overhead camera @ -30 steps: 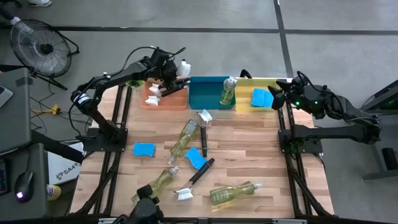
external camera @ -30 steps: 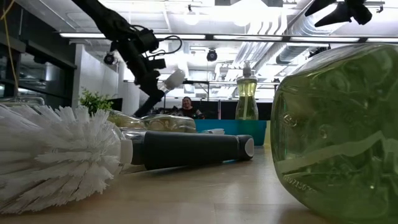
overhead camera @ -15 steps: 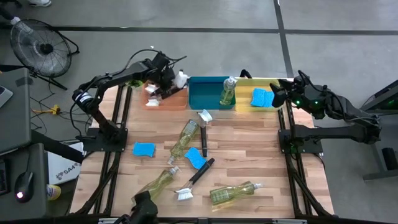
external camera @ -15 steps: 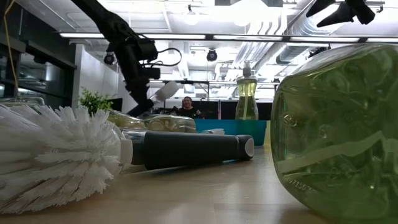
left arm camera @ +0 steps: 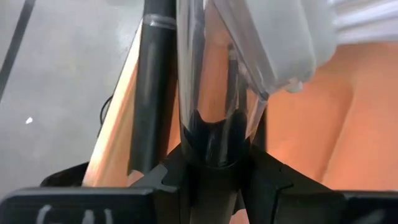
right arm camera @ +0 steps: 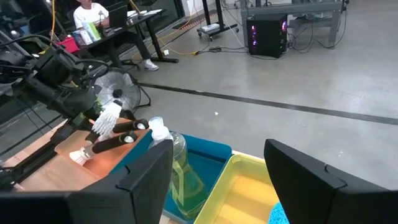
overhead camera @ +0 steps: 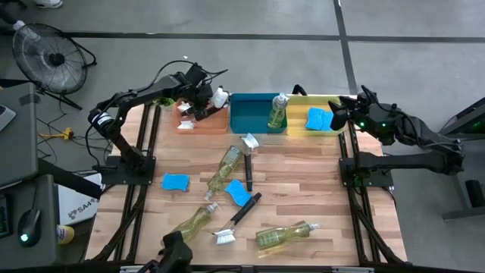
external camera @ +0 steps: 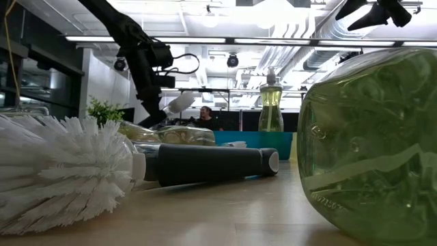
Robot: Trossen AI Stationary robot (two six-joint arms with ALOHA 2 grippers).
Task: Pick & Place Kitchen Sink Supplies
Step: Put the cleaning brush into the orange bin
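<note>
Over the orange bin [overhead camera: 203, 121] at the far left of the tabletop [overhead camera: 303, 182], the left claw [overhead camera: 201, 106] grips a black brush [overhead camera: 211, 101] by its handle, white head raised. Compared with 1 second ago, the arm has dropped and the brush sits lower, close to the two other brushes already lying in the bin. That suggests the placing step is nearly done, with only the release left.

The right claw [overhead camera: 339, 115] hangs over the yellow bin [overhead camera: 297, 129], beside a blue sponge [overhead camera: 319, 119], its fingers apart and empty. A bottle [overhead camera: 277, 111] of yellow-green liquid stands in the teal bin [overhead camera: 250, 114] between them.

Much is left to sort: 3 bottles, 2 sponges and 2 brushes lie scattered across the pale wood tabletop. A small green plant [external camera: 104, 111] shows at the far left edge.

Beyond, the room has a grey concrete floor, a standing fan [overhead camera: 47, 54], bright ceiling lights, and a person [right arm camera: 93, 23] seated at a desk.
</note>
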